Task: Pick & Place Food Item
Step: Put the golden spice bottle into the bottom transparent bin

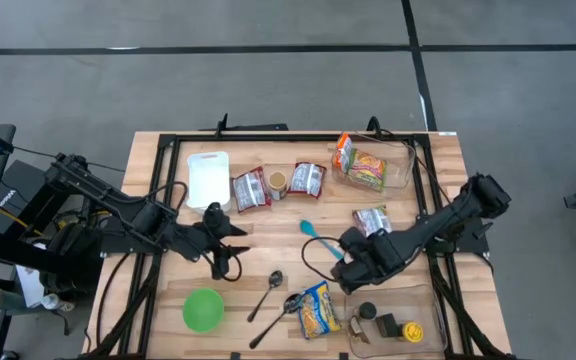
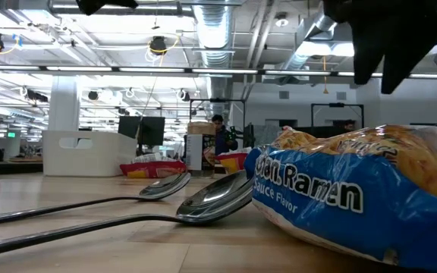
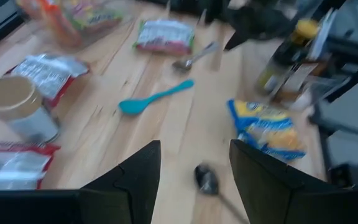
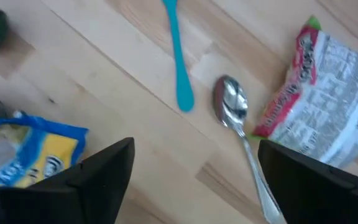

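Here the right gripper (image 1: 353,268) hangs over the bench (image 1: 438,190) with jaws wide apart and nothing between them, behind and to the right of the blue-and-yellow ramen packet (image 1: 318,308), which lies flat near the front edge. In the right wrist view only a corner of that packet (image 4: 23,152) shows, beside a teal spatula (image 4: 179,53), a spoon (image 4: 232,109) and a red-and-white snack pack (image 4: 328,102) partly cut off. The left gripper (image 1: 230,240) sits left of centre, jaws apart and empty, above bare wood. Around it: a green bowl (image 1: 203,309) near the front, two spoons (image 1: 268,293) between bowl and packet, a white container (image 1: 208,178) further back, two silver-red packs (image 1: 251,189) flanking a small jar (image 1: 277,182), and a clear tray (image 1: 404,165) holding an orange-green packet (image 1: 360,166). A second clear tray (image 1: 430,300) at the front right holds a dark bottle with a yellow cap (image 1: 400,328); its edges are hard to make out. A black cable loops out above the bench from the right gripper. In the low view the ramen packet (image 2: 355,189) fills the right side, hiding what lies behind it, with the two spoons (image 2: 203,199) in front; the arm overhead is a dark shape cut off at the top. Left wrist view is blurred.
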Action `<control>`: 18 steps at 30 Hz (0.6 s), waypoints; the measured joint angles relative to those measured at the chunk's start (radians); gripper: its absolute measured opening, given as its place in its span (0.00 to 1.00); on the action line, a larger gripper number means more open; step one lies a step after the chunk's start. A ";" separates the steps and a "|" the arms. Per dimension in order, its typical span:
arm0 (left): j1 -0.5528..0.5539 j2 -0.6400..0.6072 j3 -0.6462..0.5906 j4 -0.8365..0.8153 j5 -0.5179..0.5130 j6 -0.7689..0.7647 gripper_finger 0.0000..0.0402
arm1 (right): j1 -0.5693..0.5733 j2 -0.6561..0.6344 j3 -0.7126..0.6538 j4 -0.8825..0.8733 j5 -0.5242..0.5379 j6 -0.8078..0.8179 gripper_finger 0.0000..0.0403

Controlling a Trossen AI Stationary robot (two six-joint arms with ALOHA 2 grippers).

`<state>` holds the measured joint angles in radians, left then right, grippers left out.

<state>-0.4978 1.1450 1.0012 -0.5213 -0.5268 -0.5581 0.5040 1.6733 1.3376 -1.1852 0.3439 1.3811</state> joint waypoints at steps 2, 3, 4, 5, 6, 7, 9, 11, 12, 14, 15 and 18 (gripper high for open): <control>0.000 0.000 0.000 0.048 0.000 0.000 0.46 | 0.002 0.000 0.000 0.001 0.029 0.030 0.81; 0.000 0.000 0.000 0.066 0.000 0.000 0.46 | 0.002 0.000 0.000 0.001 0.044 0.044 0.79; 0.000 0.000 0.000 0.080 0.000 0.000 0.46 | 0.005 0.000 0.000 0.001 0.054 0.057 0.78; 0.000 0.000 0.000 0.087 -0.001 0.006 0.46 | 0.007 0.000 0.000 0.001 0.065 0.069 0.77; 0.001 0.000 0.000 0.089 -0.003 0.017 0.46 | 0.007 0.000 0.000 0.003 0.076 0.081 0.77; 0.004 0.000 0.000 0.088 -0.005 0.029 0.46 | 0.010 0.000 0.000 0.008 0.083 0.091 0.76; 0.008 0.000 0.000 0.088 -0.006 0.057 0.46 | 0.014 0.000 0.000 0.019 0.108 0.109 0.75; 0.012 0.000 0.000 0.088 -0.007 0.086 0.46 | 0.014 0.000 0.000 0.024 0.134 0.120 0.75; 0.019 0.000 0.000 0.089 -0.008 0.105 0.46 | 0.014 0.000 0.000 0.024 0.145 0.123 0.75; 0.036 0.000 0.000 0.088 -0.016 0.134 0.46 | 0.012 0.000 0.000 0.024 0.158 0.129 0.75; 0.052 0.000 0.000 0.085 -0.017 0.140 0.46 | 0.010 0.000 0.000 0.024 0.162 0.130 0.75; 0.107 0.000 0.000 0.081 -0.017 0.180 0.46 | 0.002 0.000 0.000 0.036 0.163 0.130 0.75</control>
<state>-0.3909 1.1450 1.0012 -0.4400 -0.5442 -0.3785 0.5064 1.6733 1.3376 -1.1488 0.5064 1.5116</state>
